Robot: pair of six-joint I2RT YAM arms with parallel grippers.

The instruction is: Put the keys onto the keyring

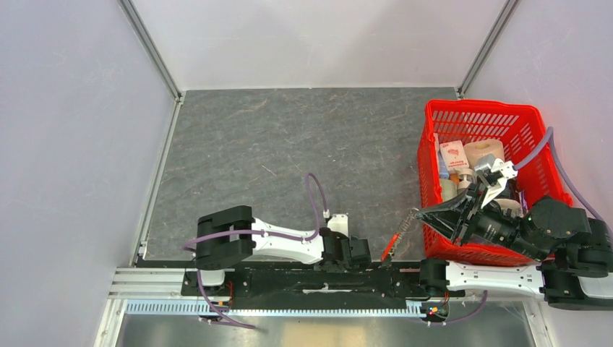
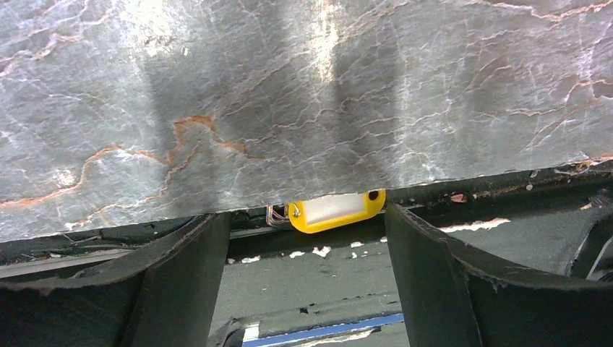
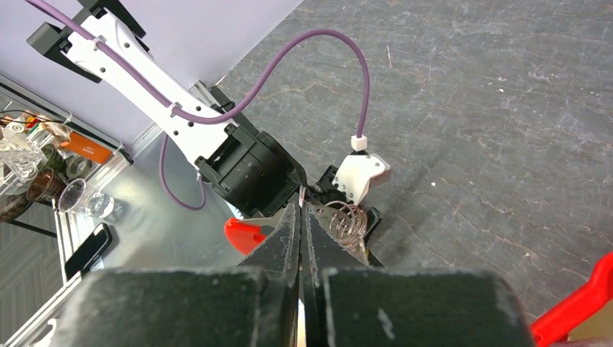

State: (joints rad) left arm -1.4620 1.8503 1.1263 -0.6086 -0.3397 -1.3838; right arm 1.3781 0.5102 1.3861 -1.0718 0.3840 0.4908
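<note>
While the right gripper (image 3: 301,210) is pinching the floppy keyring (image 3: 345,223) between closed jaws, the left gripper (image 2: 305,242) is hanging wide open, empty. The light, slippery yellow key (image 2: 334,210) is lying at its 12 o'clock, likely best gripped across its flat plastic head.

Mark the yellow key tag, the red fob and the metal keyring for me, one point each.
yellow key tag (image 2: 336,211), left wrist view, middle of the plastic tag.
red fob (image 3: 244,233), right wrist view, its visible rounded end.
keyring (image 3: 345,223), right wrist view, the wire coils.
</note>
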